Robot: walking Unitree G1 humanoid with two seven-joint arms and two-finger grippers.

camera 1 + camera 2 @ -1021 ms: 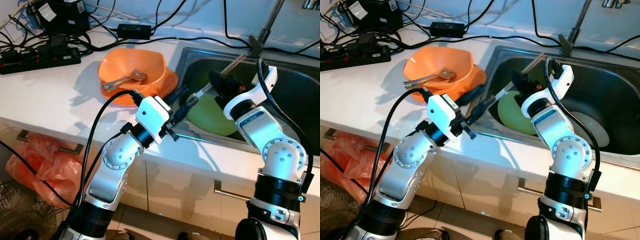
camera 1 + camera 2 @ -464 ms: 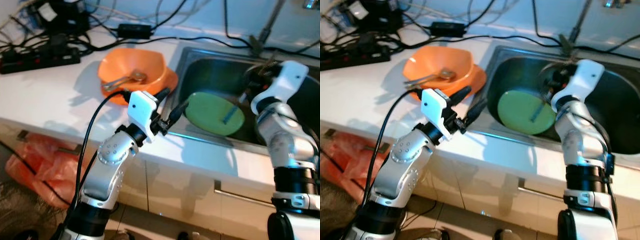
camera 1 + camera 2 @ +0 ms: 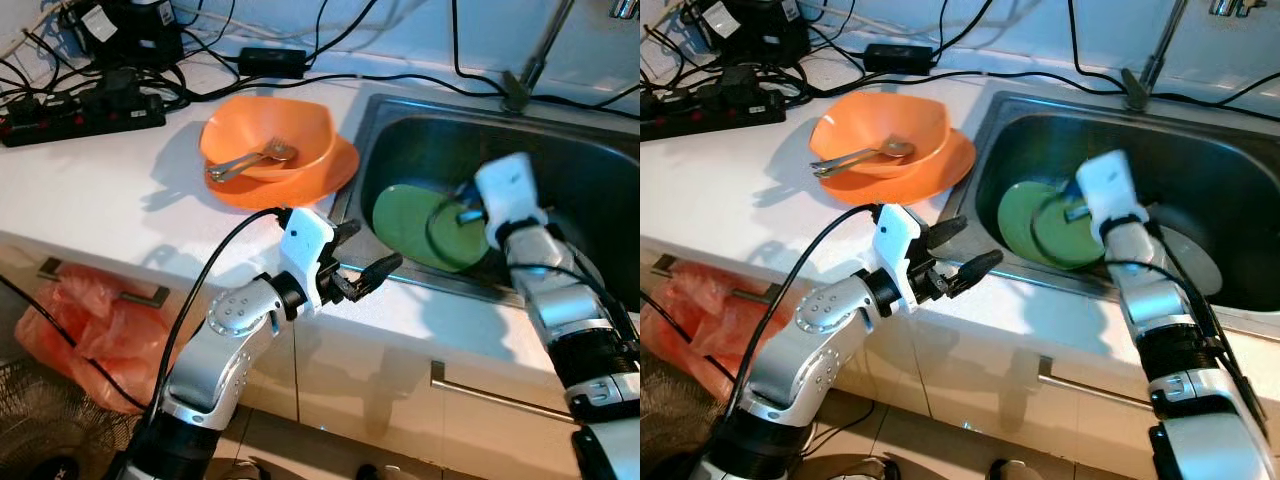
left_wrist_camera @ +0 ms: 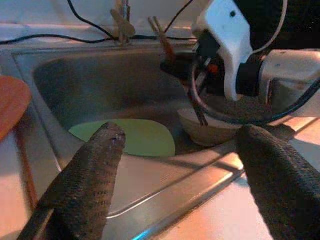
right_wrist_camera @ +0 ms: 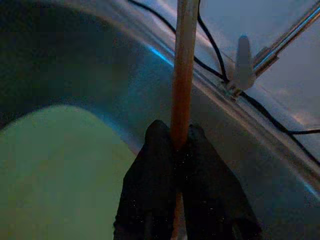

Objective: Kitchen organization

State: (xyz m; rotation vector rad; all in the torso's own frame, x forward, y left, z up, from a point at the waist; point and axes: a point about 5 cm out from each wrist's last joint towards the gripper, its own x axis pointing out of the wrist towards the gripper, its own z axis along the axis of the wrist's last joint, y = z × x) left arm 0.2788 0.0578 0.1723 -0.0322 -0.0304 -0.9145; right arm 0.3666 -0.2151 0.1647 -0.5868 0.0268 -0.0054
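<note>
Your right gripper (image 5: 172, 137) is clamped on a pair of slim brown chopsticks (image 5: 181, 75), held down inside the steel sink (image 3: 420, 130) just above the green plate (image 3: 405, 220) lying on the sink floor. Your left gripper (image 3: 365, 258) hangs spread and empty over the front edge of the white counter (image 3: 90, 190), just beside the sink's near corner.

Watch the grip first: the sticks are pinched near the middle between narrow fingertips, so they can pivot or slide out if you swing the wrist quickly. Their upper ends point toward the faucet (image 5: 272, 55) and the sink wall, and a careless lift could knock them against either. A pale bowl (image 4: 220, 131) sits close beside the plate, and a dropped stick would likely land among them.

On the counter, an orange bowl (image 3: 268, 135) rests on an orange plate (image 3: 335, 170) with a fork and spoon (image 3: 245, 160) inside. Behind it lie a power strip (image 3: 80, 108) and tangled black cables (image 3: 300, 40). An orange plastic bag (image 3: 85, 325) hangs below the counter, by the cabinet handle.
</note>
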